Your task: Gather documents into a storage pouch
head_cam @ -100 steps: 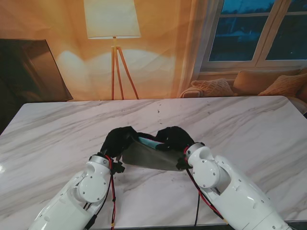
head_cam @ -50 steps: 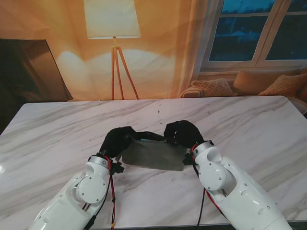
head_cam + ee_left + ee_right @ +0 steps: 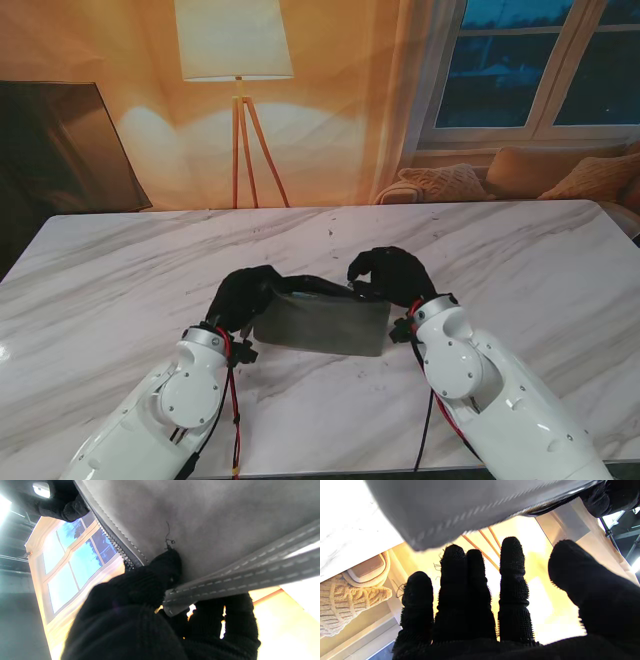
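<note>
A: Where is the pouch [image 3: 322,322] sitting?

B: On the marble table [image 3: 520,250], around the middle, standing on its long edge between the two arms with its grey face toward the stand camera

A: Why upright like that?

B: My guess is the zip edge is meant to face up so papers can drop in. The left hand [image 3: 245,293] is what props it: in the left wrist view its gloved fingers [image 3: 165,565] are pinched on the stitched corner seam of the pouch [image 3: 225,530], so that hand is closed on the fabric

A: And the other hand?

B: The right hand [image 3: 392,276] hovers at the pouch's far top corner. Its wrist view shows four fingers [image 3: 513,580] straight and spread, thumb apart, with the pouch [image 3: 460,502] beyond the tips and nothing gripped, so it is open and empty. Whether a fingertip brushes the rim, I cannot tell

A: Any documents?

B: None visible loose on the table, and the top looks partly open from the stand view; what is inside is hidden
</note>
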